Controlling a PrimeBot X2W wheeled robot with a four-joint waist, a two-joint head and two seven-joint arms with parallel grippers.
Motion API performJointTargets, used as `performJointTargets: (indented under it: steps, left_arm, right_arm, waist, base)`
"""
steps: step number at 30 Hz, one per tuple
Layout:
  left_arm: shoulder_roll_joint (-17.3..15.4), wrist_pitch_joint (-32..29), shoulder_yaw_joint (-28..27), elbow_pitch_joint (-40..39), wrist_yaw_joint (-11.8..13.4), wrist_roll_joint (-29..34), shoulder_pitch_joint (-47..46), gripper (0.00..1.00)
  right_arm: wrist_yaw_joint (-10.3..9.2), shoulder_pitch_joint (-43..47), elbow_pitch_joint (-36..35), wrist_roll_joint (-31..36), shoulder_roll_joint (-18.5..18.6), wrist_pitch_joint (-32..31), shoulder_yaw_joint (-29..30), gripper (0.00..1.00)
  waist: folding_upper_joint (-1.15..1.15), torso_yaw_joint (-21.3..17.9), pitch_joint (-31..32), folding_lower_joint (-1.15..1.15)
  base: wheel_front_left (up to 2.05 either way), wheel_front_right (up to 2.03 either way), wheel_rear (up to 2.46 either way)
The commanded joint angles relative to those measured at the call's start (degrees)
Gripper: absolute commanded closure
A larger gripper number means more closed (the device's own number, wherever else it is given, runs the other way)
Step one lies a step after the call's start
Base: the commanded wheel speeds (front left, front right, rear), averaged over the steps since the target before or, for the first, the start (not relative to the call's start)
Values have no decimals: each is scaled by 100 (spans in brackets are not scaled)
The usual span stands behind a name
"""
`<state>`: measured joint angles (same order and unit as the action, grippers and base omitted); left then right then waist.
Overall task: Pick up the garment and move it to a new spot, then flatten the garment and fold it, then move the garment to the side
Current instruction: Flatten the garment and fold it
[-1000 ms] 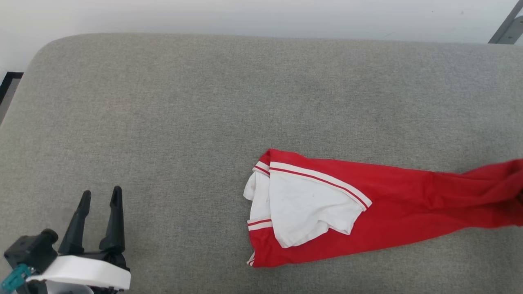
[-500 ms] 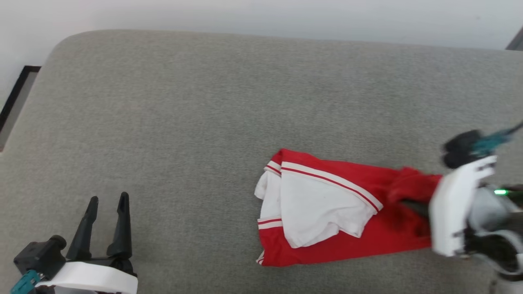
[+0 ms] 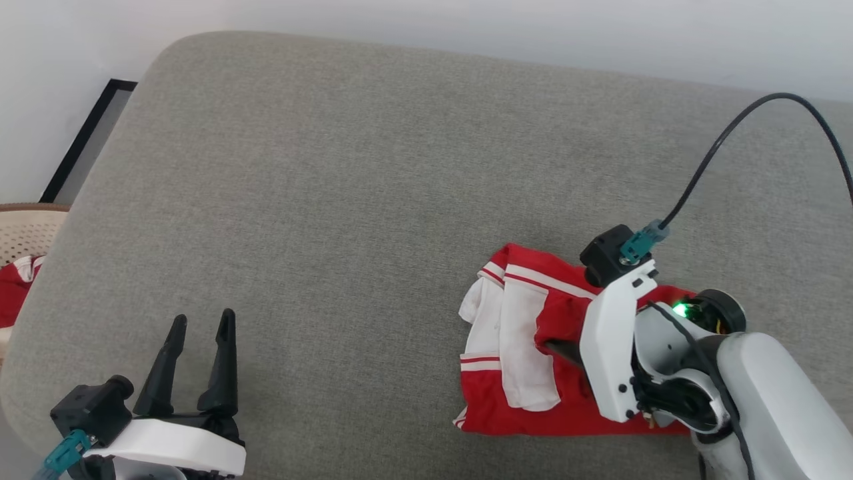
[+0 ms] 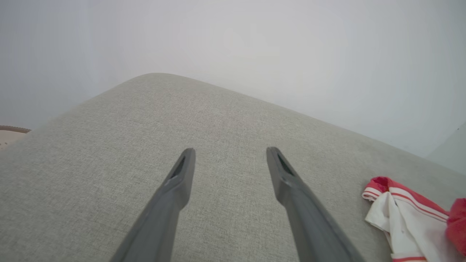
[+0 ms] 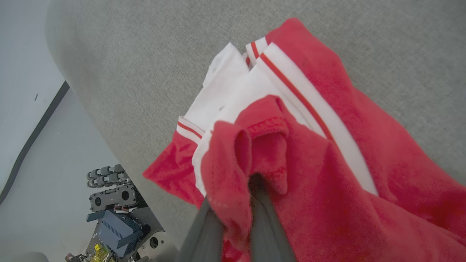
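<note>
Since a second ago my right gripper (image 3: pixel 556 347) has swung in from the right, dragging the long red tail of the garment (image 3: pixel 526 417) back over its white sleeves, so the shirt now lies doubled up; my head camera has turned too. Far left, a woven basket (image 3: pixel 26 230) with red cloth in it sits beyond the edge of the cushion (image 3: pixel 346 200). My left gripper (image 3: pixel 202 319) hangs over the bare front-left corner, fingers spread wide, nothing between them. The garment lies right of centre near the front edge. There my right gripper is pinched narrow on a fold of red hem.
</note>
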<state>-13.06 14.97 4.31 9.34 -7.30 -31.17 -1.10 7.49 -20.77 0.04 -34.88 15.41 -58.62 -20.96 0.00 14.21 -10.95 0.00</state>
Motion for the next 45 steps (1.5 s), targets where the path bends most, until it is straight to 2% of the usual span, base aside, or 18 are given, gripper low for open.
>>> performJointTargets:
  steps: [1,2,10,19,24,33,34,45]
  left_arm:
    - [-6,26,-14,8,-11,14,-85,0]
    - [4,26,-27,4,-12,-6,-76,0]
    - [-38,27,-186,-110,-17,-85,62,0]
    - [-109,27,-429,-291,-18,-14,157,0]
    - [-149,27,-549,-403,-19,76,211,0]
    - [-189,27,-608,-558,-19,330,405,0]
    - [-197,27,-640,-570,-18,383,466,0]
    - [-233,27,-683,-635,-18,591,910,0]
  right_arm:
    - [0,-82,67,-24,-40,62,-51,34]
    - [0,-121,98,-31,-46,91,-63,0]
    - [0,-218,-178,-213,-59,182,236,0]
    - [0,-14,-675,-163,-29,661,1176,0]
    - [0,156,-755,-61,51,1495,1489,0]
    - [0,748,-435,220,165,3466,1784,0]
    - [0,874,-361,316,205,3851,1784,0]
    - [0,1630,162,721,164,5503,1720,0]
  waist:
    - [0,28,-1,0]
    - [0,34,-1,0]
    - [0,-114,3,0]
    - [0,-520,69,0]
    - [0,-759,159,0]
    - [0,-1048,431,0]
    - [0,-1100,514,0]
    - [0,-1275,1028,0]
  base:
    - [0,0,0]
    - [0,0,0]
    - [0,0,0]
    - [0,0,0]
    - [0,0,0]
    - [0,0,0]
    - [0,0,0]
    - [0,0,0]
